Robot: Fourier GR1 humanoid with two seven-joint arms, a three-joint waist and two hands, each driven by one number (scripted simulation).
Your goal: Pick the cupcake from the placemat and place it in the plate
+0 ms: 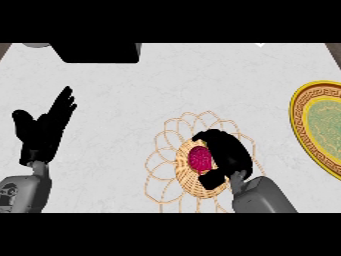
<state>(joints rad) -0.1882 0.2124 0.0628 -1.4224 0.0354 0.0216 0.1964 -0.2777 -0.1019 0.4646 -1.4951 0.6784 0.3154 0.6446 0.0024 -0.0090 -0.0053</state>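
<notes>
Your cupcake (199, 158), pink-topped, sits low and centre on the woven placemat (174, 170). Your right hand (228, 152) is curled round it, fingers over the far side, thumb underneath near the frame's bottom. The gold-rimmed plate (303, 127) waits at the right edge. Your left hand (44, 130) rests open at the left, fingers up.

Your surface (165, 85) looks like pale marble — smooth, faintly veined, matt. The placemat (174, 165) reads as woven straw or wicker, its outer loops thin and openwork. The plate (306, 125) looks like glazed ceramic with a gold patterned rim and a green centre. The cupcake (199, 158) has a magenta, bumpy top. Each robot hand — left (44, 131), right (228, 152) — is matt black; the forearms are smooth grey.
</notes>
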